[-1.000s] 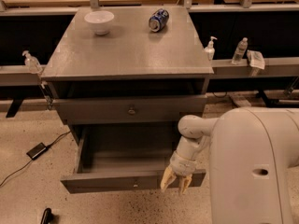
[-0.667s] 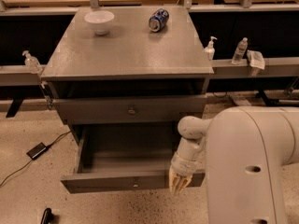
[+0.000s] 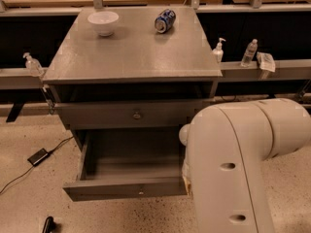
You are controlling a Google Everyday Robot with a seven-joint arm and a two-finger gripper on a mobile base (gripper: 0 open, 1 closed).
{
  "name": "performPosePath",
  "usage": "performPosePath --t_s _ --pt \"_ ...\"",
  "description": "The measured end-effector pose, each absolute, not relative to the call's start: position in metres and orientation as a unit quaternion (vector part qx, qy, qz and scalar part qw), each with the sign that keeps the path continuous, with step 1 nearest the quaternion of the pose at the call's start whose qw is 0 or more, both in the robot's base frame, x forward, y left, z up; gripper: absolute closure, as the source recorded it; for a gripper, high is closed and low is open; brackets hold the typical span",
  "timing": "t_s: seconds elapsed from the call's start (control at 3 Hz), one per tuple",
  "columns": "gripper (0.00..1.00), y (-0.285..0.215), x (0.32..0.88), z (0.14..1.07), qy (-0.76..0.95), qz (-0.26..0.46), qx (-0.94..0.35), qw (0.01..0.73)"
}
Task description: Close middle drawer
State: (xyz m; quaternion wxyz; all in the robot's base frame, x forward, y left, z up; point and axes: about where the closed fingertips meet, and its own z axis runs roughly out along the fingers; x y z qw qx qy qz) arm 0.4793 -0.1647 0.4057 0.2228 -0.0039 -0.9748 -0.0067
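The middle drawer of the grey cabinet is pulled far out and its inside is bare. Its low flat front has a tiny pale knob. Above it, the top drawer with a darker round knob stands a little out from the cabinet. My gripper is at the right end of the middle drawer's front. It is almost wholly hidden behind my big white arm, with only a pale sliver showing. The bottom drawer is out of view.
A white bowl and a blue can on its side sit on the cabinet top. Small bottles stand on the side ledges at left and right. A black adapter with its cable lies on the floor at left.
My arm has swung across and now fills the lower right of the view, covering the gripper. The gripper stays at the drawer's right front corner. The drawer is still open.
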Motion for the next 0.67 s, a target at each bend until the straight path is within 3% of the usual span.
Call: performPosePath --t_s 0.67 --pt "1.0 -0.1736 0.4858 0.4047 -0.979 0.014 -0.014 0.201"
